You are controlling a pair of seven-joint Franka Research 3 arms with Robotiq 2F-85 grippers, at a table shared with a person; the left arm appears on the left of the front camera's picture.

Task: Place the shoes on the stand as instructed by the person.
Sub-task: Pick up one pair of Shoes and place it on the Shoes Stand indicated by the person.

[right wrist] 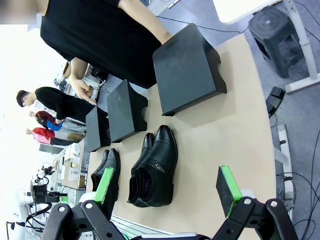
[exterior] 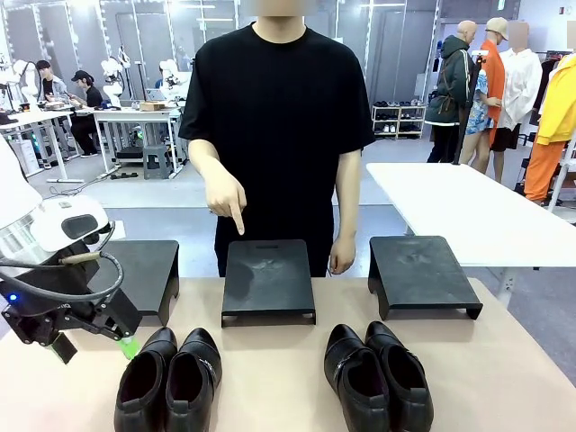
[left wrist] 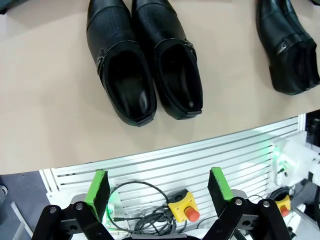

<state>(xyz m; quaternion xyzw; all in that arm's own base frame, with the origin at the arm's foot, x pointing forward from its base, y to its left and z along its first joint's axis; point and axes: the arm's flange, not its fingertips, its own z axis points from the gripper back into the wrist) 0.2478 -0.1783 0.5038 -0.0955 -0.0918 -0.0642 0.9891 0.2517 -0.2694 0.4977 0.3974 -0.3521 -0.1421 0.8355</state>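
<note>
The left gripper (left wrist: pixel 158 175), black with green pads, is held with its jaws spread wide and nothing between them, well above the near table edge just beside the left pair of glossy black leather dress shoes (exterior: pixel 169 380). The right gripper (right wrist: pixel 165 172) is likewise spread and empty. A second matching pair of shoes (exterior: pixel 378 380) is stood to the right. Both pairs are set on the bare beige tabletop (exterior: pixel 504 378), toes towards three low black stands. The middle stand (exterior: pixel 268 279) is pointed at by the person's hand (exterior: pixel 227 200), index finger down. Behind, a white table (exterior: pixel 468 211), a grey floor and far-off people are seen.
</note>
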